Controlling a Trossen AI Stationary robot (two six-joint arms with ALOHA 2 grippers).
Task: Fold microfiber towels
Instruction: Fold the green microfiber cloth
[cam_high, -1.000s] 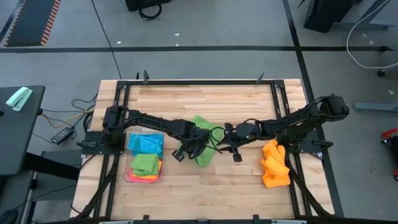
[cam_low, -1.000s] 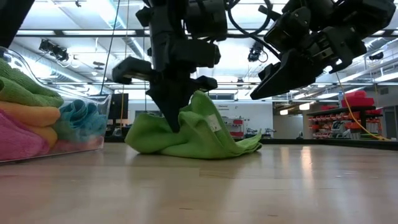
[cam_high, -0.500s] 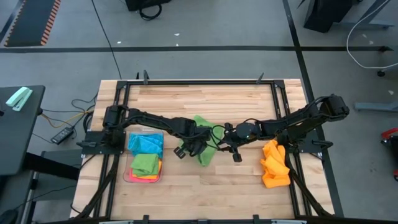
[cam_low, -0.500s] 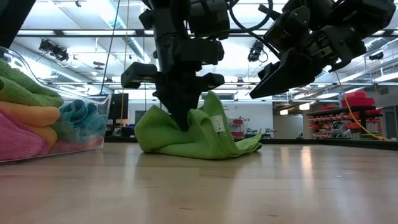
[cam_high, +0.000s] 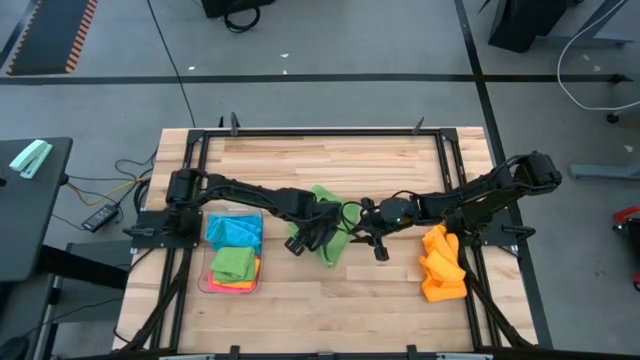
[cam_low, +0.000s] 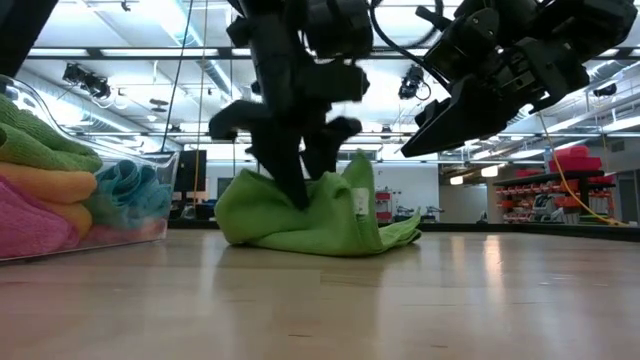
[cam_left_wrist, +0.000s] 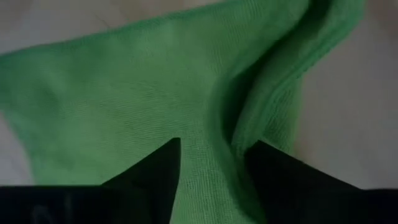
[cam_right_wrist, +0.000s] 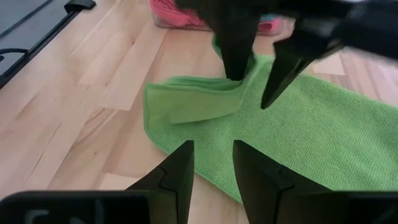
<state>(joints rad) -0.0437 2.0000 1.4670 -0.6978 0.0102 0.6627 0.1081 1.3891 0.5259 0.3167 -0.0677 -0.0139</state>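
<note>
2 dark arms meet near the middle of the wooden desk (cam_high: 400, 290). The green towel (cam_high: 330, 222) lies bunched there, in the center of the high view, part flat and part pushed up into a soft hump. The left end effector (cam_low: 310, 165) is down on that towel. Its 2 fingers stand a little apart, and a ridge of green cloth sits between them in the left wrist view, but the pictures do not make clear if they pinch it or just rest on it. The right end effector (cam_high: 378, 243) hangs just to the right of the green towel, tilted above the desk in the low view and not touching the cloth. Its fingers have a narrow gap between them with nothing in it. An orange towel (cam_high: 441, 263) lies crumpled at the lower right of the high view, well apart from the green one. At the lower left of that view sits a clear tray (cam_high: 205, 283) with more towels piled in it, a blue one (cam_high: 233, 231) at the top and a second green one (cam_high: 234, 264) below it, with pink and orange edges peeking out.
</note>
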